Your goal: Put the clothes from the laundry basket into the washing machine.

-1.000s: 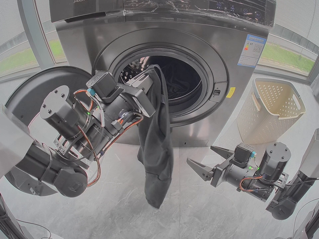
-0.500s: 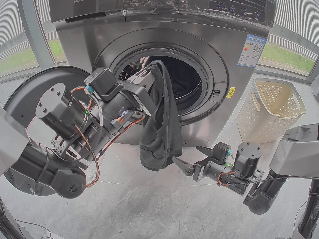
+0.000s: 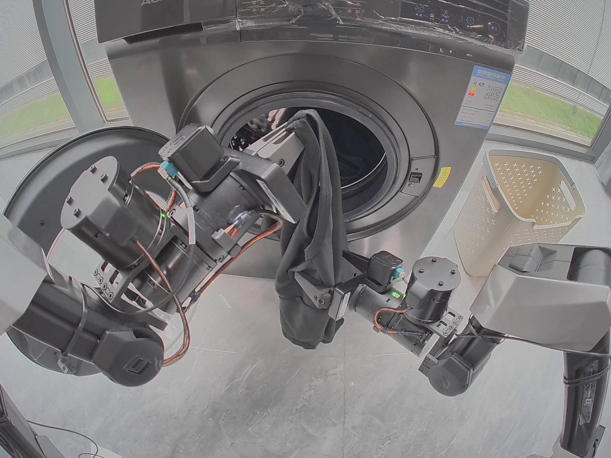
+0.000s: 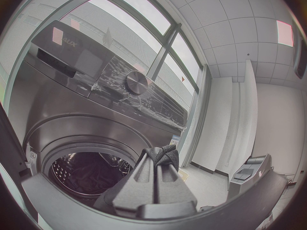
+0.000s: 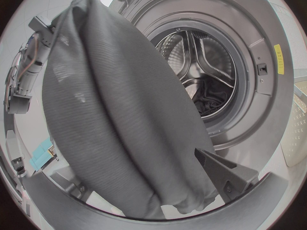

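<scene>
A dark grey garment [image 3: 315, 224] hangs in front of the washing machine's round opening [image 3: 363, 160]. My left gripper [image 3: 287, 140] is shut on its top edge, level with the upper part of the opening; the left wrist view shows the fingers [image 4: 144, 176] pinching the cloth [image 4: 163, 154]. My right gripper [image 3: 321, 275] is open and straddles the garment's lower part, one finger [image 5: 224, 173] beside the cloth [image 5: 121, 112], the other hidden. Dark clothes [image 5: 209, 101] lie inside the drum. The cream laundry basket [image 3: 522, 211] stands to the right of the machine.
The machine's door [image 3: 70, 166] stands swung open at the left, behind my left arm. Grey tiled floor [image 3: 254, 389] lies in front of the machine. Windows run behind the machine on both sides.
My right gripper has moved left and down from near the basket to the garment's lower part, which is now bunched higher. My left gripper has risen slightly with the cloth.
</scene>
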